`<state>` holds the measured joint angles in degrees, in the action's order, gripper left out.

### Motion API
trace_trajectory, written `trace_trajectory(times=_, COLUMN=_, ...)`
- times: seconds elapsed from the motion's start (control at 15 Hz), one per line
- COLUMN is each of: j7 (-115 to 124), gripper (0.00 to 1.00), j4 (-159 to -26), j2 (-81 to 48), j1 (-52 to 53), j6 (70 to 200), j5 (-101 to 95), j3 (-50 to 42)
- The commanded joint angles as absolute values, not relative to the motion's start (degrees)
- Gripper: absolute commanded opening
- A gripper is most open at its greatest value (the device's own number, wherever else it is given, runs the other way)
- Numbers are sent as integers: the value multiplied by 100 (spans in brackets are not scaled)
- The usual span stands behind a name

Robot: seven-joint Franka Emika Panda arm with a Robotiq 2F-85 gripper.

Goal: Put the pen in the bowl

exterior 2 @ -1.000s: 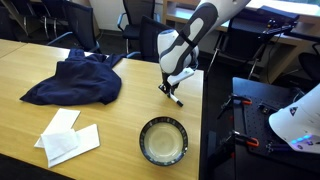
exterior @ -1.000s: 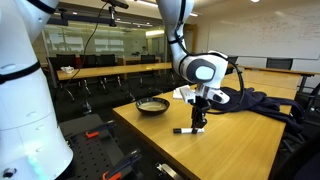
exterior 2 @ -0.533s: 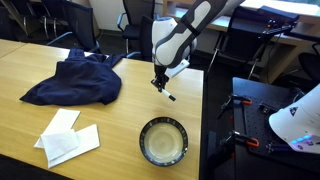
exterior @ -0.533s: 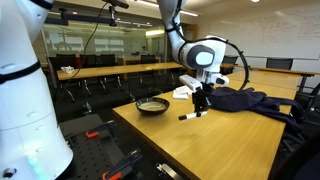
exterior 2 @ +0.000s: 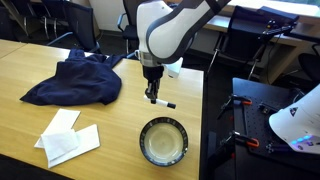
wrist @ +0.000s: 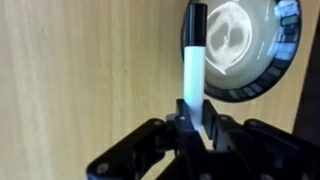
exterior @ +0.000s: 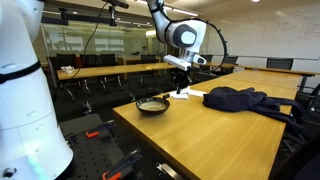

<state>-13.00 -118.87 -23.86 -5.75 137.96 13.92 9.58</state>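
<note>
No legible text or labels anywhere

An office meeting room is shown. Long light wooden tables are seen, black swivel office chairs are placed around them, and glass partition walls and a large white wall board are visible behind.

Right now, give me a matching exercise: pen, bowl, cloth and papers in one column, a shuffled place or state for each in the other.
1 pen
2 bowl
3 cloth
4 papers

A white, lying flat
B held in the fingers
C dark, crumpled
D empty, on the table

Pairs: 1-B, 2-D, 3-C, 4-A
</note>
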Motion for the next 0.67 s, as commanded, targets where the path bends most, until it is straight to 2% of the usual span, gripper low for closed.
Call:
trace_trajectory(times=0.0, j7=-2311, gripper=5, j4=-11752, j2=-2511, j1=-611, j6=13268, j5=1509, j3=1109)
trace_trajectory(times=0.27, j7=-2869, gripper=5, j4=-11576, j2=-2862, j1=-518, j6=13151, j5=1548, j3=1267)
trace_trajectory(times=0.6, j7=-2415, gripper=5, j4=-11142, j2=-3375, j1=-226, j6=13343, j5=1685, j3=1351)
